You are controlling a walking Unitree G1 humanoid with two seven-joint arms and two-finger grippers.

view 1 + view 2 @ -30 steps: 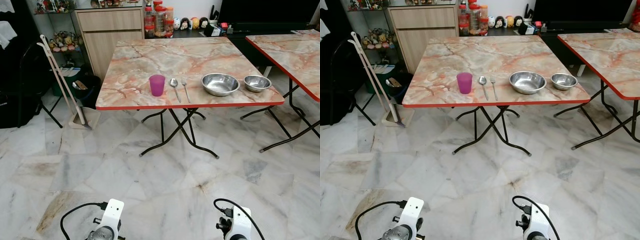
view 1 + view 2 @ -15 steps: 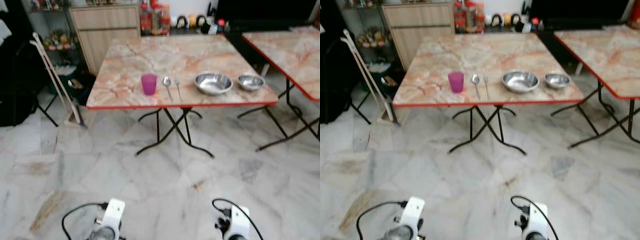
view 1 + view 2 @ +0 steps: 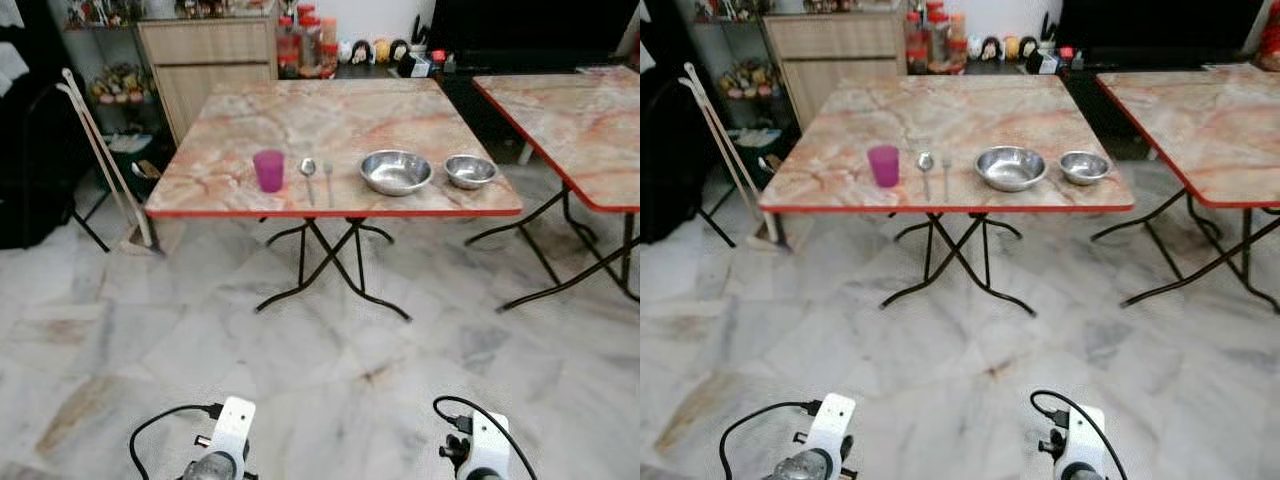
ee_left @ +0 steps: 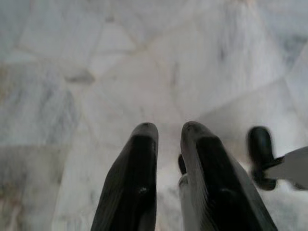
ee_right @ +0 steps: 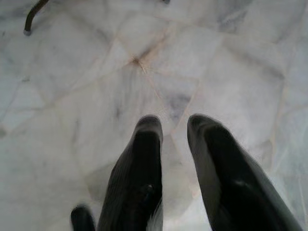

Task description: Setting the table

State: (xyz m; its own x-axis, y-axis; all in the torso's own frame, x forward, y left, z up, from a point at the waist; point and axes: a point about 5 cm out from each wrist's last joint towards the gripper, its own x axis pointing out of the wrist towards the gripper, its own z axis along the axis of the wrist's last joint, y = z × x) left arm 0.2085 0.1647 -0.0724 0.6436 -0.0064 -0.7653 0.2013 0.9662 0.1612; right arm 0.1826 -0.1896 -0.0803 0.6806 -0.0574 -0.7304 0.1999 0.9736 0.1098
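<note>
Both arms hang low, pointing down. Left gripper [image 4: 168,132] and right gripper [image 5: 174,124] each empty, black fingers slightly parted with a narrow gap between tips.

Table [image 3: 400,110] ahead of me, across open floor [image 3: 330,340]; along its near edge, left to right: cup [image 3: 268,170], spoon [image 3: 308,175], fork [image 3: 328,178], big bowl [image 3: 396,172], small bowl [image 3: 470,171]. Second table [image 3: 580,120] to my right, cabinet [image 3: 210,60] behind the first, jars [image 3: 308,45] beside the cabinet. Mop [image 3: 105,160] leans left of the table.
</note>
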